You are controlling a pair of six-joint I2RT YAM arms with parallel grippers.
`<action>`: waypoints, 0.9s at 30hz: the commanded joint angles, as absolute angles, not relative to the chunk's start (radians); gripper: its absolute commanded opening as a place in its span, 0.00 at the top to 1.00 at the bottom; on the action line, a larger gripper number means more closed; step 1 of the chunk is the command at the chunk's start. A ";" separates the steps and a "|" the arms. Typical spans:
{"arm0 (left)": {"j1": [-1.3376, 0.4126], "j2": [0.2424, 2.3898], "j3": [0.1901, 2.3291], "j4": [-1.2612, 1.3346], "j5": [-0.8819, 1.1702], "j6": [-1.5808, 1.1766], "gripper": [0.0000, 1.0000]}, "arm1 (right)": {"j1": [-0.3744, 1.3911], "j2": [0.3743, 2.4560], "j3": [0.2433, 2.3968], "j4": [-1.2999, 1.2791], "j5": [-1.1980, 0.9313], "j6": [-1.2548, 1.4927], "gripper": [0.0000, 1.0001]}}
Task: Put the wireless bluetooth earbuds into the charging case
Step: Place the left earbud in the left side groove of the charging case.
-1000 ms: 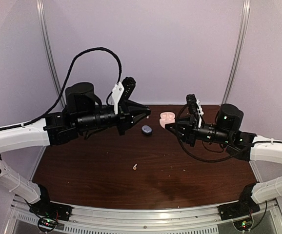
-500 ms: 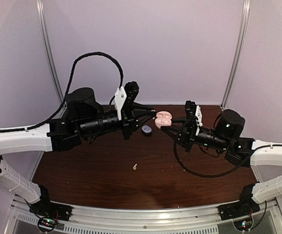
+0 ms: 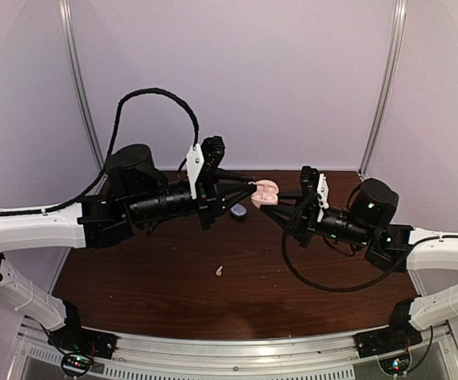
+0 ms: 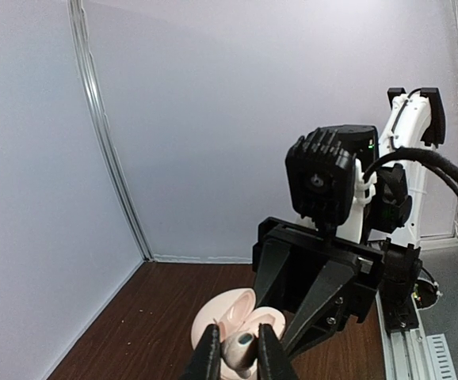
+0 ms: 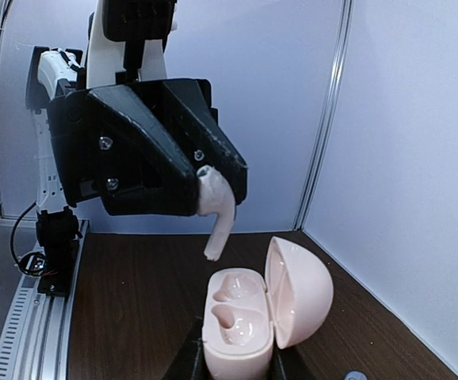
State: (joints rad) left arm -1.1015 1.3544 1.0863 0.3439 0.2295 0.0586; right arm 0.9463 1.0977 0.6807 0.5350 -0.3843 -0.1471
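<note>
My right gripper (image 5: 237, 362) is clenched on the open pink charging case (image 5: 241, 321), lid up. My left gripper (image 5: 213, 184) pinches a cream earbud (image 5: 215, 215) just above the case's sockets, stem down, not touching. Another small white earbud (image 3: 219, 271) and a dark blue oval item (image 3: 238, 211) lie on the desk (image 3: 150, 277), nearer me than the case.

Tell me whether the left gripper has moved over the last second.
Yes. The left gripper, holding an earbud, has shifted right past the dark oval item to the pink charging case.
</note>
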 commanded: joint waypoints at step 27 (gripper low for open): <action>-1.117 1.401 1.098 0.385 0.315 0.095 0.91 | 0.965 1.105 0.713 0.615 -0.402 -0.061 1.00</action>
